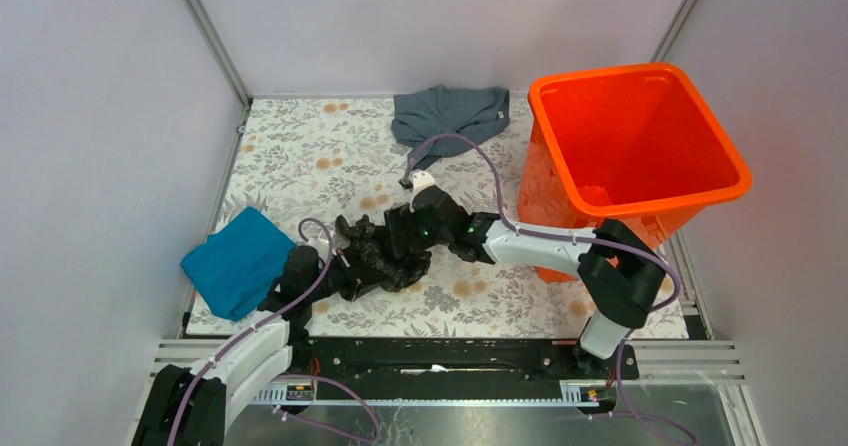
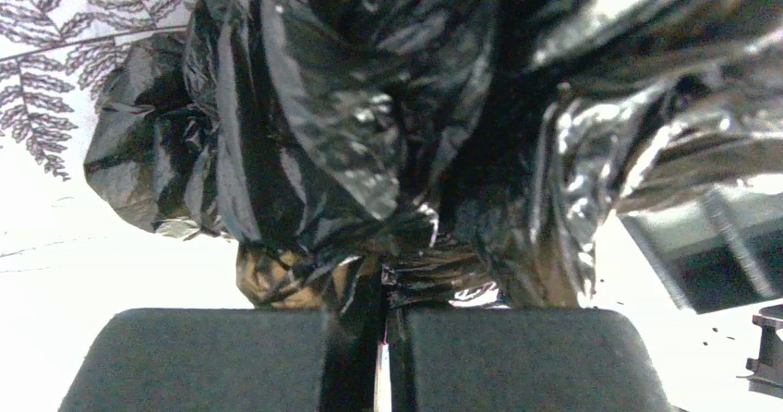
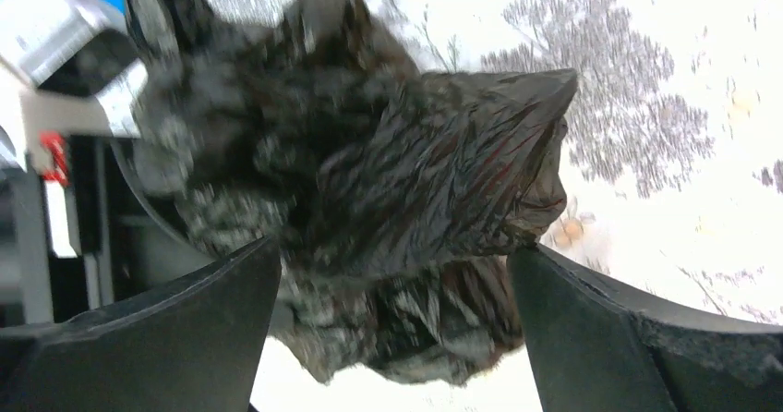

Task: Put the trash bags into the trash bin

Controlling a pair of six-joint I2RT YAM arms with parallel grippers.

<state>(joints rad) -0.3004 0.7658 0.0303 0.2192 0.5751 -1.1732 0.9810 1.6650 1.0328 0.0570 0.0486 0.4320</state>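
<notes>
A crumpled glossy black trash bag lies on the floral tablecloth at the table's middle. My left gripper is shut on its left end; in the left wrist view a brownish stretched fold of the bag is pinched between the two pads. My right gripper stands open over the bag's right end. In the right wrist view a bunched part of the bag sits between the spread fingers. The orange trash bin stands upright at the right, apart from the bag.
A teal-blue cloth lies at the left edge beside the left arm. A grey-blue cloth lies at the back, left of the bin. Walls close in the table on three sides. A metal rail runs along the near edge.
</notes>
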